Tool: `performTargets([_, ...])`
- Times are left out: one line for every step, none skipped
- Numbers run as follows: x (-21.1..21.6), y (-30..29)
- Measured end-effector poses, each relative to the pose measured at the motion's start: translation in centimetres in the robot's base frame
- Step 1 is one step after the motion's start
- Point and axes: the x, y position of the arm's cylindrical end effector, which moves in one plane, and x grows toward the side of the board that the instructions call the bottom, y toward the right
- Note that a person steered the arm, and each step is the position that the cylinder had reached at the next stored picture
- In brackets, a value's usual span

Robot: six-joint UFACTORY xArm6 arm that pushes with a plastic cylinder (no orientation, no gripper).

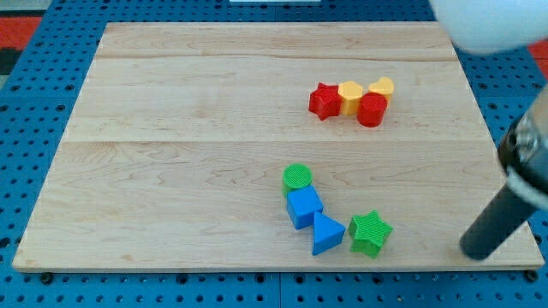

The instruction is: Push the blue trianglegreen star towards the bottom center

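Observation:
The blue triangle (326,233) lies near the view's bottom, right of centre. The green star (370,232) sits just to its right, touching or almost touching it. My rod comes in from the view's right edge, and my tip (476,253) rests near the board's bottom right corner, well to the right of the green star and apart from every block.
A blue cube (304,206) touches the triangle's upper left, with a green cylinder (297,178) just above it. At the upper right sit a red star (324,101), a yellow hexagon (350,97), a red cylinder (372,109) and a yellow heart (382,86). The wooden board (171,171) ends close below the blocks.

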Motion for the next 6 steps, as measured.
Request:
performTargets([0.0,-3.0])
performTargets([-0.8,-9.0])
performTargets([-0.5,-16.4])
performTargets([-1.5,-19.3])
performTargets([-1.6,-19.2])
performTargets([0.2,-19.8])
